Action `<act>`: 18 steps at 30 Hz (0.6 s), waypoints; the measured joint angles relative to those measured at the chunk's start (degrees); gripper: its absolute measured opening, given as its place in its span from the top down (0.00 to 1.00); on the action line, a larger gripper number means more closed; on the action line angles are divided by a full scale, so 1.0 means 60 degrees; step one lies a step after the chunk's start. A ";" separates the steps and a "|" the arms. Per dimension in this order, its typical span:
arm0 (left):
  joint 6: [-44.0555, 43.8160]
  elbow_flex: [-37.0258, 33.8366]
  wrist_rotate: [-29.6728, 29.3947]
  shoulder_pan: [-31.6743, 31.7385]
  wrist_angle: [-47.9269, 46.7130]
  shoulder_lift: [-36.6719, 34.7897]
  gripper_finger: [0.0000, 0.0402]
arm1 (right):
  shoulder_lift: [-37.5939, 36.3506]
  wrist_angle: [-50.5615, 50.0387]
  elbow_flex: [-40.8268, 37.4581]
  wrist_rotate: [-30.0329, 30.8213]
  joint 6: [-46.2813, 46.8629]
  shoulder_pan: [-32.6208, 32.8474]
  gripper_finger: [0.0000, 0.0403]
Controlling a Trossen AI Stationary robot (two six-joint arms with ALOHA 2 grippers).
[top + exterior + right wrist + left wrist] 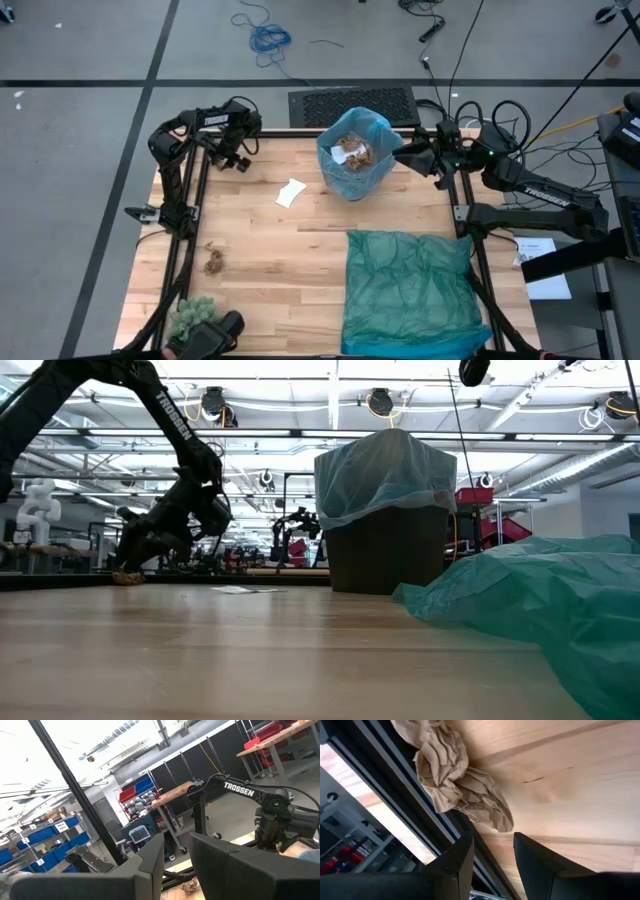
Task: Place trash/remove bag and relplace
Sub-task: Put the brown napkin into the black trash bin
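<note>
My left gripper (492, 851) is open at the table's far left corner (235, 155), low over the wood. A brown wadded paper lump (460, 780) lies just ahead of its fingertips, against the table's dark edge rail; it also shows in the low view (127, 576). A dark bin lined with the sky-blue bag (353, 150) stands at the far middle, with brown wads inside. My right gripper (177, 862) is open, raised beside the bin's right side (405, 155). One more brown wad (213, 265) and a white scrap (290, 192) lie on the table.
A darker teal plastic bag (410, 290) is spread over the near right of the table and bulks up in the low view (540, 595). A green spiky ball (190, 318) sits at the near left corner. Bare wood (270, 240) lies between them.
</note>
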 joint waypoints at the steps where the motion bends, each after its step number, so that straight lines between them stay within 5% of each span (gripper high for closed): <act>1: -0.0003 0.0000 -0.0007 -0.0014 -0.0007 0.0000 0.66 | 0.0000 0.0000 0.0000 0.0000 0.0000 -0.0002 0.79; 18: 0.0373 -0.0982 -0.0677 -0.0067 0.1312 0.0011 0.71 | 0.0000 -0.0001 0.0002 0.0037 0.0129 -0.0001 0.79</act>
